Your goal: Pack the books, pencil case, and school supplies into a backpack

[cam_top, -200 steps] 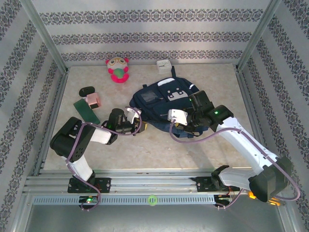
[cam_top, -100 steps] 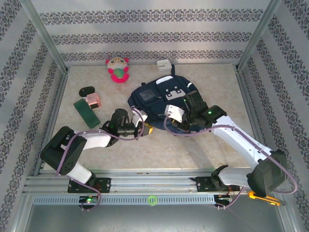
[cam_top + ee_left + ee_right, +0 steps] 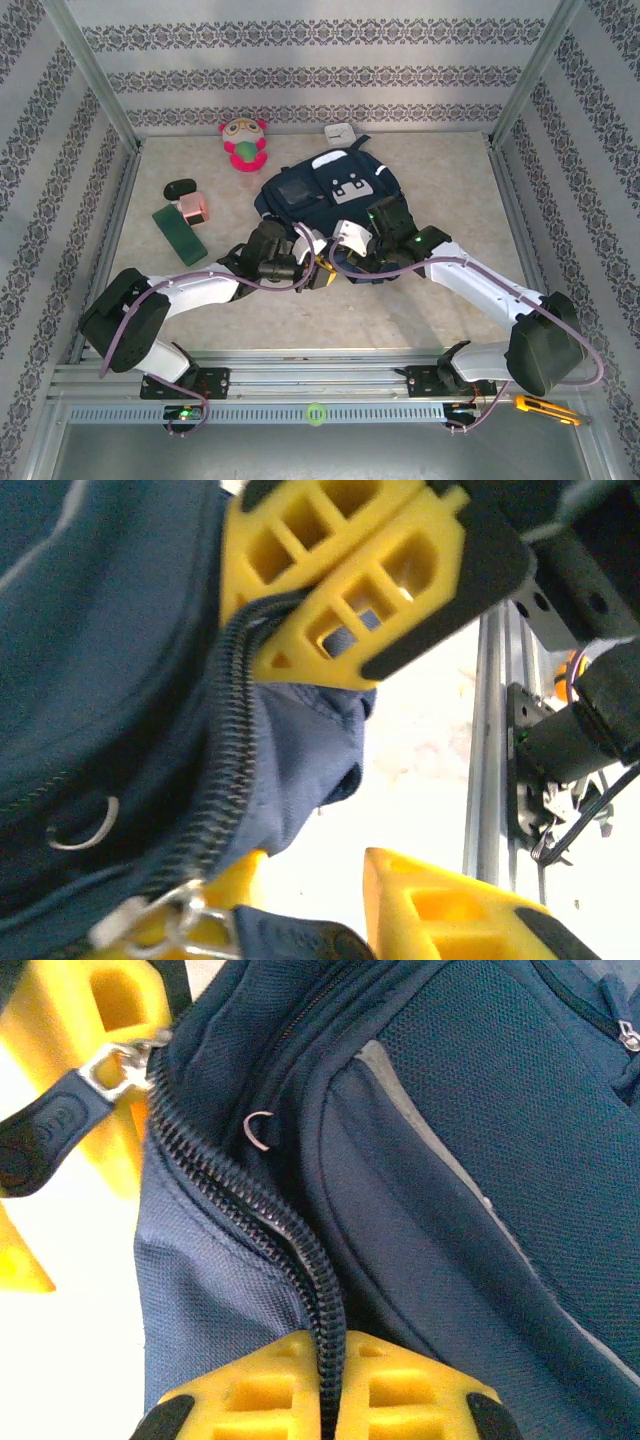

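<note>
Seen from above, the backpack (image 3: 325,190) lies in the middle of the table (image 3: 330,320), a little toward 12 o'clock, and the two arms meet at its 6 o'clock edge. The fingers are too small there to judge, but the wrist cameras give the detail.

The right wrist view shows the right gripper (image 3: 325,1365) pressed tight on the zipper (image 3: 255,1222) of the backpack, with one yellow finger on each side of the teeth. The left wrist view shows the left gripper (image 3: 310,875) with its fingers apart and nothing clamped. A fold of blue fabric hangs between them, and one zipper pull (image 3: 170,915) lies against one finger.

The top view gives the rest of the table. At 9 o'clock from the backpack are the school supplies (image 3: 180,228): one pink block (image 3: 193,207) and one dark green flat piece (image 3: 176,236), just beside each other. One black oval object (image 3: 180,187) sits at the block's 11 o'clock. One plush toy (image 3: 243,143) lies at 11 o'clock from the backpack, and one white box (image 3: 338,131) at 12 o'clock, just beside it.
</note>
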